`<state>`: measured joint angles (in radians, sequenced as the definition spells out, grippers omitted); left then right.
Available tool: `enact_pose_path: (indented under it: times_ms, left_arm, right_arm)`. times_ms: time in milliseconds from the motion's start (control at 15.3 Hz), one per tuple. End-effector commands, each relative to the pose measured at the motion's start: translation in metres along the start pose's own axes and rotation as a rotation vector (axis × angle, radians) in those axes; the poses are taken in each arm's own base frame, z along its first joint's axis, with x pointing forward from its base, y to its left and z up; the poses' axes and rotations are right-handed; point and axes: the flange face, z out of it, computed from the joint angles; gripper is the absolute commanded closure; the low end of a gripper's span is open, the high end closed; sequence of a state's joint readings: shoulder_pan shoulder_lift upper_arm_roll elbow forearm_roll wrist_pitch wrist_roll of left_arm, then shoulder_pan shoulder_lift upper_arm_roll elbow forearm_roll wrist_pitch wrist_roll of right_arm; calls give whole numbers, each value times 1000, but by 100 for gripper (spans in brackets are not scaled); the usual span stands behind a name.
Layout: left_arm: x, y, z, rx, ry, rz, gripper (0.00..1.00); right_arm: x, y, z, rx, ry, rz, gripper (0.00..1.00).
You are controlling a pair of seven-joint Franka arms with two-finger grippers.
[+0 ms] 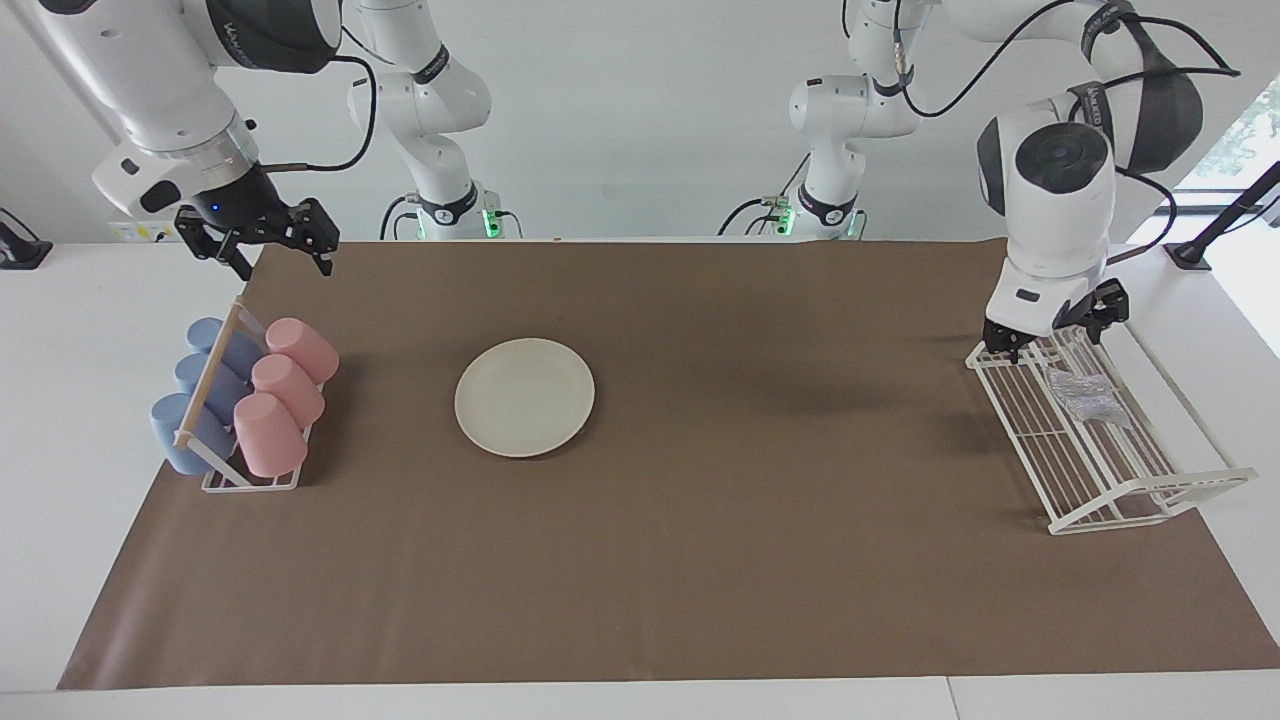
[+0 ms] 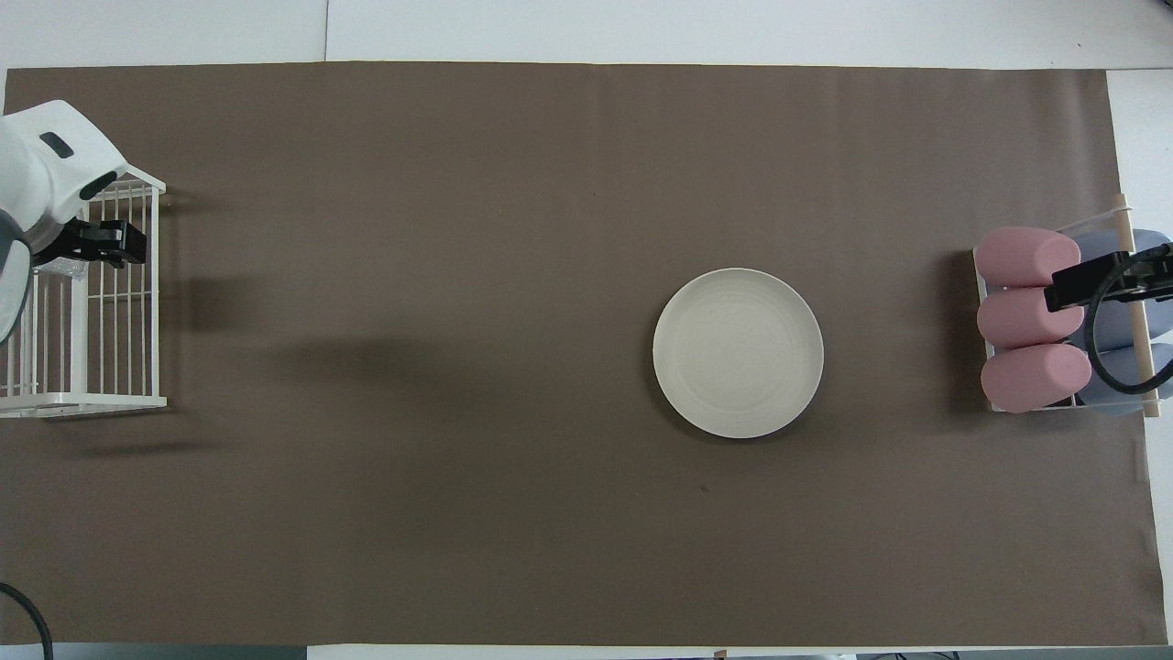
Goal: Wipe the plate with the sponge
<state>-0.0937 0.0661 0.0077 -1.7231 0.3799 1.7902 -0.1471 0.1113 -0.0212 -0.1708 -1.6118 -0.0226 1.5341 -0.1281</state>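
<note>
The cream-white plate (image 1: 524, 397) lies empty on the brown mat, toward the right arm's end; it also shows in the overhead view (image 2: 738, 352). The silvery sponge (image 1: 1085, 395) lies on a white wire rack (image 1: 1100, 480) at the left arm's end. My left gripper (image 1: 1052, 332) is open and empty, raised over the rack's middle, above the sponge. In the overhead view the left gripper (image 2: 96, 246) covers most of the sponge (image 2: 62, 269). My right gripper (image 1: 265, 245) is open and empty, raised above the cup rack.
A small rack (image 1: 250, 482) holds three pink cups (image 1: 285, 395) and three blue cups (image 1: 205, 390) on their sides at the right arm's end of the table. The brown mat (image 1: 700, 560) covers most of the table. The wire rack (image 2: 110, 312) stands at the mat's edge.
</note>
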Motion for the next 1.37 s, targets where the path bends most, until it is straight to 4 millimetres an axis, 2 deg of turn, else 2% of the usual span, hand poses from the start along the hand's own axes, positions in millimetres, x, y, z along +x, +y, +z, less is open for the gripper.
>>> enact_pose_path:
  times_ms: [0,326,521,652,782,912,977,1303]
  left_arm:
    - [-22,-27,-31,-184,-2,-92,0]
    - [-52,-25,-63,-274,-84,-103,0]
    - [-67,-18,-61,-265,-187,-73,0]
    - [-74,-16,-63,-353,-231,-84,0]
    - [-73,-16,-69,-368,-222,-85,0]
    - [-68,-26,-78,-366,-197,-98,0]
    - [-65,-26,-75,-365,-199,-101,0]
    - [-55,-15,-75,-406,-177,-92,0]
  right_arm:
    - [2,-4,-2,18,8,-15,0]
    - [3,-9,-2,17,10,-24,0]
    - [2,-10,-3,17,11,-23,0]
    - [2,-10,-2,17,13,-22,0]
    - [3,-10,-2,18,16,-21,0]
    - [4,-10,-2,19,29,-22,0]
    - [5,-11,-2,25,32,-21,0]
    - [3,-10,-1,52,36,-22,0]
